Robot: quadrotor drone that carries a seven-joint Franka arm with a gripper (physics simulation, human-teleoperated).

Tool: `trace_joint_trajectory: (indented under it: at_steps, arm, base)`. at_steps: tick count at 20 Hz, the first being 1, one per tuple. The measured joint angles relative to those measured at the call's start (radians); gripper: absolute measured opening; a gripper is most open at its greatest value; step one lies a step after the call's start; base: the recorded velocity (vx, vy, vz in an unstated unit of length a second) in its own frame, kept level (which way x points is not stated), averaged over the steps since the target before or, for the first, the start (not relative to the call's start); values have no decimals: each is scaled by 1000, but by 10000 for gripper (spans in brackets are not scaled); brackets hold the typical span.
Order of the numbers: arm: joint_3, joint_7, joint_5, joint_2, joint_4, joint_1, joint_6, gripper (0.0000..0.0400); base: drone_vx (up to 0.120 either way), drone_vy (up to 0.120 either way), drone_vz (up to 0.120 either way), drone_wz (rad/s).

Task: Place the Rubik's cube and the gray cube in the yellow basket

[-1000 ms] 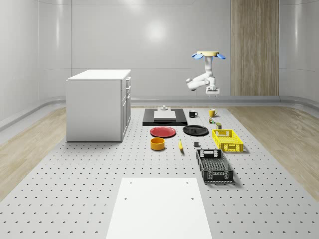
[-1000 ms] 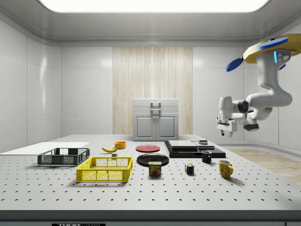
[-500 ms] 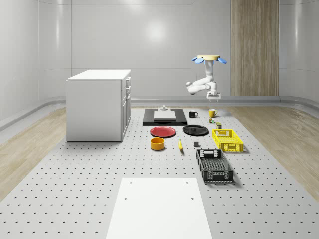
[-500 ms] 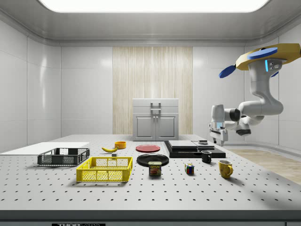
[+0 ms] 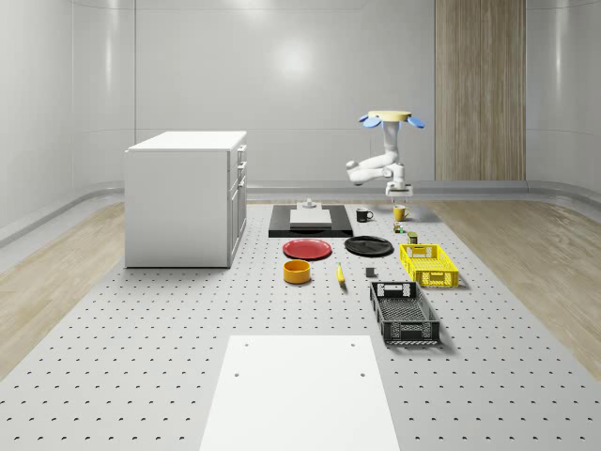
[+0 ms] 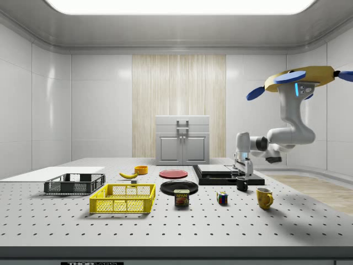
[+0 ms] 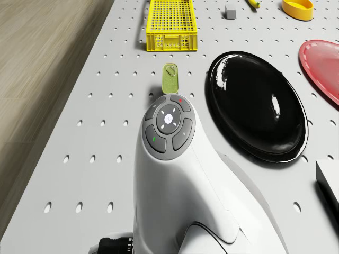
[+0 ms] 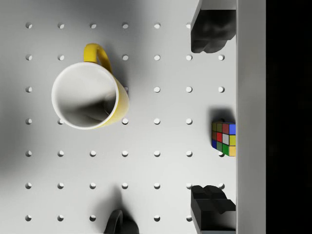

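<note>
The Rubik's cube (image 8: pixel 224 139) lies on the table between the yellow mug (image 8: pixel 90 95) and the spam can (image 6: pixel 181 197); it is also visible as the Rubik's cube (image 6: pixel 222 198). The small gray cube (image 7: pixel 230 12) sits beside the yellow basket (image 7: pixel 171 24), near the yellow basket (image 5: pixel 429 264). The drone (image 6: pixel 300 83) hovers over the table's far end by the mugs. My gripper (image 8: pixel 212 119) hangs open above the table, pointing down, with the Rubik's cube below and between its fingers (image 8: pixel 212 31). It holds nothing.
A black mug (image 6: pixel 241 184) stands close under the gripper (image 6: pixel 243 171). A black plate (image 7: pixel 257 106), red plate (image 5: pixel 308 249), orange bowl (image 5: pixel 297 272), banana (image 5: pixel 340 274), black basket (image 5: pixel 404 312), black slab (image 5: pixel 311 221) and white cabinet (image 5: pixel 186 197) share the table.
The drone has come lower and moved toward the side view's left, over the mugs. The gripper has dropped closer to the table. Nothing on the table has moved.
</note>
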Motion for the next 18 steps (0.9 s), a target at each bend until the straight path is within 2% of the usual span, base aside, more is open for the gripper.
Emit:
trace_joint_trajectory:
  at_steps: [5,14,18]
  arm:
    - [6,7,11,-23,2,-7,21,400]
    - [16,17,30,-61,4,-18,56,400]
    - [20,21,38,-77,5,-23,71,400]
  base:
    - [120,-120,-120,0]
    - [120,0,-116,0]
    - [120,0,0,0]
